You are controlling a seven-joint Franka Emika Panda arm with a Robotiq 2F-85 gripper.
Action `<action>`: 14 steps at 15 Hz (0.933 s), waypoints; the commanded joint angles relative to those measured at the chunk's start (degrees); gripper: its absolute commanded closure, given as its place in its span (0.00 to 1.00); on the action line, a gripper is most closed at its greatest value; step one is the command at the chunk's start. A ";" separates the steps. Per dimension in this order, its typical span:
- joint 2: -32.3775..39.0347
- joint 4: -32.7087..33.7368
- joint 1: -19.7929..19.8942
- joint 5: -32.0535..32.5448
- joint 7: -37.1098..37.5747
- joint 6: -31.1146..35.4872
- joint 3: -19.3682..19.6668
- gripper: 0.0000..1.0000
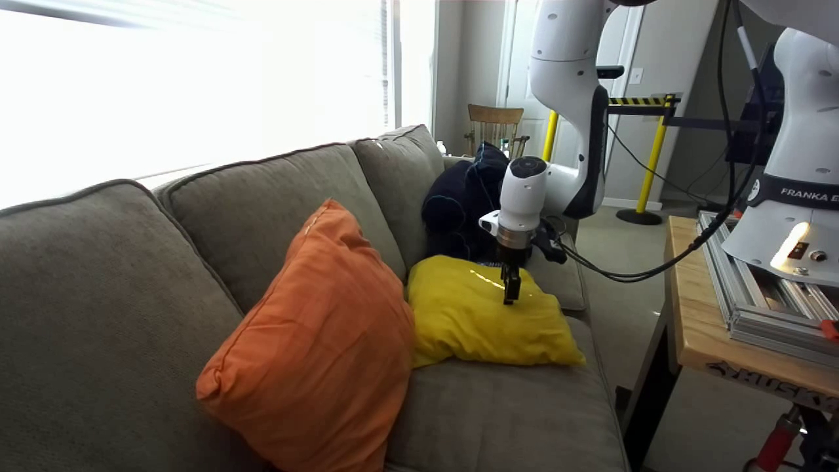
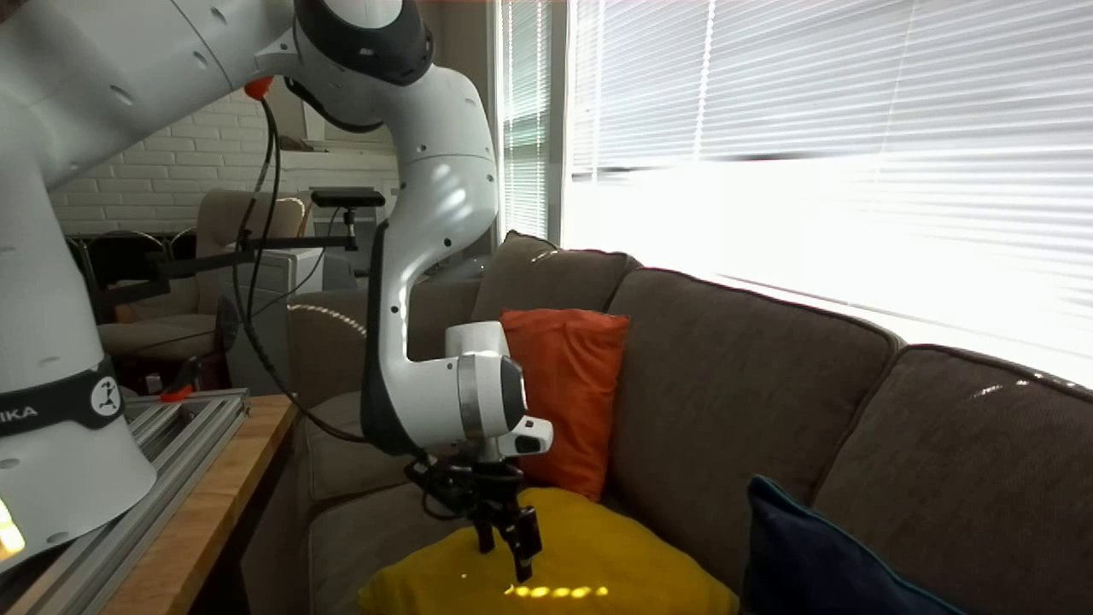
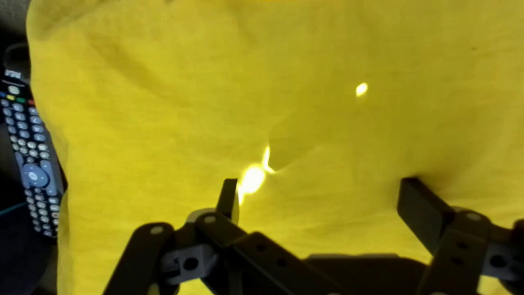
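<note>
Low in the wrist view, the tool [image 3: 321,190] is standing wide over a yellow cushion [image 3: 163,102]; pinching deep seems wise.

Matt cloth yellow pillow [image 1: 468,321], rougher cloth sofa [image 1: 505,419], smooth wooden tabletop [image 1: 697,301], glossy white arm [image 2: 448,196]

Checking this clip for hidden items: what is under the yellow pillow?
The yellow pillow rests on the sofa seat. In the wrist view, a remote control lies along the pillow's edge; whether it reaches underneath is unclear. Anything further beneath is covered.
</note>
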State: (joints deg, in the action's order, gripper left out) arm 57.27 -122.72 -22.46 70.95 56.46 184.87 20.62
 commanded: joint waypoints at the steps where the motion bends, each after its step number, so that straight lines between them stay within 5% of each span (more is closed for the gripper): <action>1: 3.97 4.91 2.78 -0.50 -1.12 1.23 -1.46 0.00; 5: 6.20 8.14 2.36 -0.61 -0.29 0.40 -0.96 0.01; 6: 6.68 8.66 2.42 -0.58 -0.27 0.49 -1.02 0.25; 7: 7.11 9.08 2.76 -0.66 -0.46 0.32 -1.33 0.25; 14: 8.73 10.52 3.22 -0.88 -0.49 0.04 -2.20 0.74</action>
State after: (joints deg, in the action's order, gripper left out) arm 63.95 -114.16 -19.97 70.95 55.87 185.05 19.29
